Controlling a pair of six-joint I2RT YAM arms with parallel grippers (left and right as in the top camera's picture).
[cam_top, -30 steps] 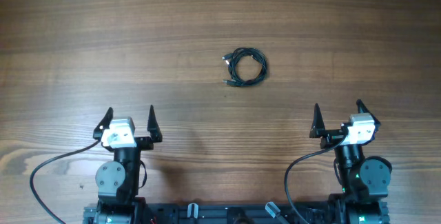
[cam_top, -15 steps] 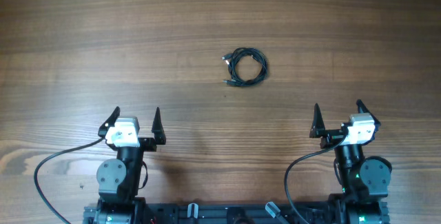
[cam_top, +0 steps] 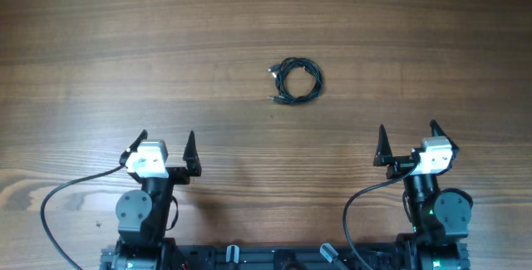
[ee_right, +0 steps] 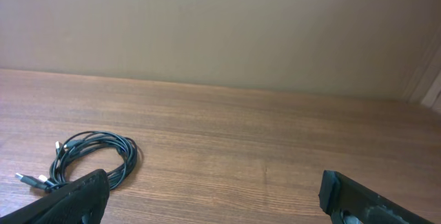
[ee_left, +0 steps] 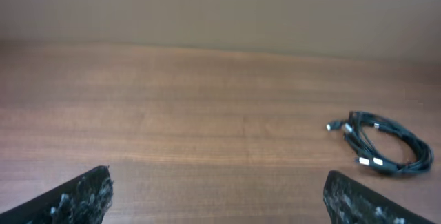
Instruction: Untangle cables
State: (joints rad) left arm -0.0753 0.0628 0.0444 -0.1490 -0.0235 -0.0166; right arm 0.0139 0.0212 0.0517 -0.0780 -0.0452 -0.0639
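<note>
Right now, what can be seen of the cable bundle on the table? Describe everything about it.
The cables are thin black cords wound together into one loose, roughly round coil. It lies flat on the wooden table, slightly right of centre. Small silvery plug ends stick out on the coil's left side. How many cords it holds cannot be told. Only the table touches it. The left gripper and right gripper stand open, well short of it.
</note>
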